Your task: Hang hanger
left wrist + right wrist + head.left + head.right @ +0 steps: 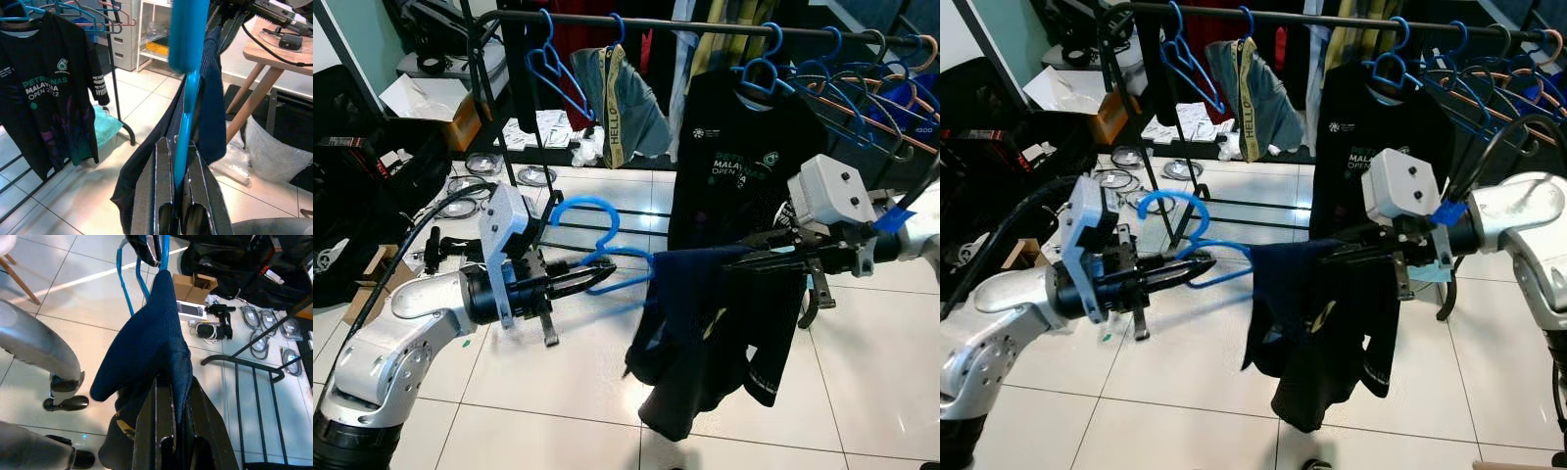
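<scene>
Left eye view: the left gripper [582, 281], centre-left of the frame, has its fingers clenched on the shoulder of the blue plastic hanger [597, 245], whose hook stands upward. The dark navy shirt [705, 333] hangs from the hanger's far end, with the right gripper [744, 262] at centre-right clamped on its fabric. The black metal clothes rail [705, 24] crosses the top of the frame. Left wrist view: the fingers [156, 196] pinch the blue hanger. Right wrist view: the fingers [151, 431] pinch navy cloth. Risk: the garment's weight is carried off-centre, so the hanger may twist in the narrow grasp, or the shirt may slide off during lifting.
</scene>
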Tool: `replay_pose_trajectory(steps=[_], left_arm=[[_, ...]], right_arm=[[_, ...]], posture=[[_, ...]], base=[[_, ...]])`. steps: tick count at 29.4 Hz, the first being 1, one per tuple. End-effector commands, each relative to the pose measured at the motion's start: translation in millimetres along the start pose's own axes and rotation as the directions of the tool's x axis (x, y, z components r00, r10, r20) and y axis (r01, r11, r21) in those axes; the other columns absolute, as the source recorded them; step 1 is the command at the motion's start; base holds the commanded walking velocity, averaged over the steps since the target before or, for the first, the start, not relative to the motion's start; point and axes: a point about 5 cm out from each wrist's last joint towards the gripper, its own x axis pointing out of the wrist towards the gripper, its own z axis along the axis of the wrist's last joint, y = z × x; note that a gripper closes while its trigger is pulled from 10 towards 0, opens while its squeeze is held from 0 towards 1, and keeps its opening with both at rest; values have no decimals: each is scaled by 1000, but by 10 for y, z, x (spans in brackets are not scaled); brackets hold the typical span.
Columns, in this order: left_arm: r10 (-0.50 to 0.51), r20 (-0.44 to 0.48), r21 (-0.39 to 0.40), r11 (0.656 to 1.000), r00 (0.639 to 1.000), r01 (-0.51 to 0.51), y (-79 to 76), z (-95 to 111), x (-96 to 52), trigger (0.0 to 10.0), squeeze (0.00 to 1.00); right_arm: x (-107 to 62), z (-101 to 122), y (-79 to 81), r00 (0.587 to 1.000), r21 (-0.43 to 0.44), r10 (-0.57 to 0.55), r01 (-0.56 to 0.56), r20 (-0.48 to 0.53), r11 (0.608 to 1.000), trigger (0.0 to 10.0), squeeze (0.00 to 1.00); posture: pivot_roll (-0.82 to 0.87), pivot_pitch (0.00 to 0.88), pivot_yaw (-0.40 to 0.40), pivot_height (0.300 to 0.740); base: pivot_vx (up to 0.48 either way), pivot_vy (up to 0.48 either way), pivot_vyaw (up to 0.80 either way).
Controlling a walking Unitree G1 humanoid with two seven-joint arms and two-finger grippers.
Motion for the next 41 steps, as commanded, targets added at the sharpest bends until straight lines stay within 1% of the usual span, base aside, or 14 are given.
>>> replay_pose_trajectory(steps=[1, 10, 11, 13, 14, 15, 21, 26, 28, 31, 32, 36, 40, 41], left_arm=[[-11, -31, 3, 1000, 999, 12, -31, -29, -26, 0, 0], [-21, -22, -4, 1000, 1000, 21, -58, -22, -5, 0, 0], [-20, -18, -2, 1000, 1000, 19, -57, -16, 0, 0, 0], [-20, -18, -2, 1000, 1000, 19, -57, -16, 0, 0, 0], [-18, -14, -1, 1000, 1000, 18, -56, -12, 6, 0, 0], [-14, -4, 1, 1000, 1000, 14, -51, -3, 17, 0, 0], [-7, 27, 3, 1000, 1000, 7, -43, 33, 39, 0, 0], [-2, 44, 4, 1000, 999, 2, -45, 53, 56, 0, 0], [13, 47, 14, 1000, 999, -13, -23, 70, 41, 0, 0], [24, 52, 22, 999, 998, -25, -4, 85, 34, 0, 0], [33, 67, 26, 999, 997, -35, 17, 113, 32, 196, 0], [23, 116, 33, 999, 993, -27, 40, 225, 39, 549, 0], [15, 134, 35, 999, 991, -20, 46, 273, 39, 627, 0], [5, 165, 39, 999, 986, -12, 71, 353, 35, 1412, 0]], right_arm=[[10, 69, 14, 1000, -40, 17, -17, -3, 999, 0, 0], [15, 87, 9, 1000, -38, 17, -16, 15, 999, 0, 0], [19, 95, -5, 999, -22, 5, -4, 42, 1000, 7725, 0], [19, 95, -5, 999, -22, 5, -4, 42, 1000, 7725, 0], [20, 104, -23, 997, 2, -7, 7, 75, 1000, 10000, 510], [9, 109, -44, 994, 30, -21, 18, 110, 999, 10000, 1000], [-32, 101, -85, 987, 66, -58, 49, 151, 997, 10000, 1000], [-218, -62, -198, 978, 93, -182, 173, 99, 980, 10000, 1000], [-418, -100, -307, 941, 88, -331, 325, 75, 942, 10000, 1000], [-517, -113, -346, 913, 92, -402, 395, 73, 914, 10000, 1000], [-634, -181, -367, 878, 111, -475, 468, 51, 877, 10000, 1000], [-797, -354, -288, 836, 197, -547, 530, 36, 824, 10000, 1000], [-818, -401, -232, 837, 235, -545, 521, 46, 821, 10000, 1000], [-805, -477, -84, 877, 303, -476, 436, 68, 848, 10000, 0]], posture=[[-84, 145, 37, 740], [-87, 145, 35, 740], [-86, 146, 36, 740], [-86, 146, 36, 740], [-86, 145, 35, 740], [-86, 144, 34, 740], [-88, 142, 32, 740], [-88, 137, 27, 740], [-87, 135, 24, 740], [-87, 136, 23, 740], [-87, 135, 24, 740], [-89, 137, 27, 740], [-89, 137, 27, 740], [-81, 140, 30, 740]], base=[[0, 0, 0], [0, 0, 0], [0, 0, 0], [0, 0, 0], [0, 0, 0], [0, 0, 0], [0, 0, 0], [0, 0, 0], [0, 0, 0], [0, 0, 0], [0, 0, 0], [0, 0, 0], [0, 0, 0], [0, 0, 0]])
